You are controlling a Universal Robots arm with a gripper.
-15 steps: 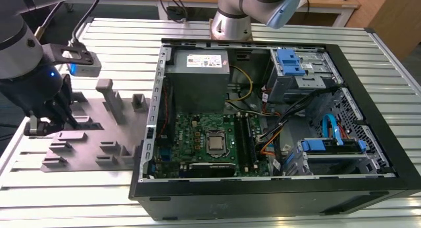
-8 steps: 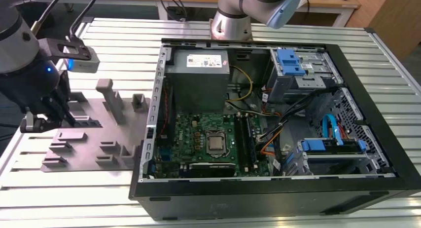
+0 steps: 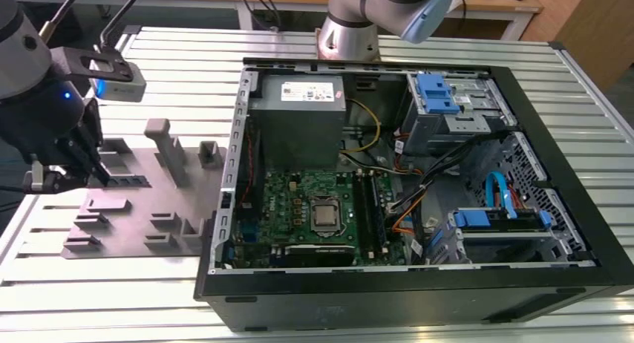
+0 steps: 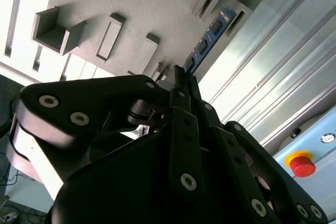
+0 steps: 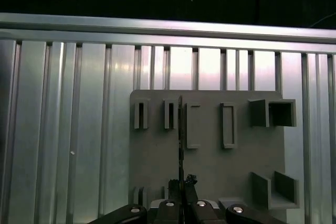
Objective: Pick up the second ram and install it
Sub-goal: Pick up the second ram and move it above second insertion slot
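Gripper pinches the second ram over the grey holder tray.

In the exterior view, the gripper (image 3: 47,178) hangs above the exterior view's left end of the grey holder tray (image 3: 139,209), well apart from the open computer case (image 3: 416,283) and its motherboard (image 3: 297,202). In the second wrist view, its jaws are closed down to the board's thickness on the second ram (image 4: 210,32), which juts from the tips toward the tray's slots. In the first wrist view, the second ram (image 5: 180,129) shows edge-on as a thin dark line. The grip on its flat faces probably stops the strip from twisting.
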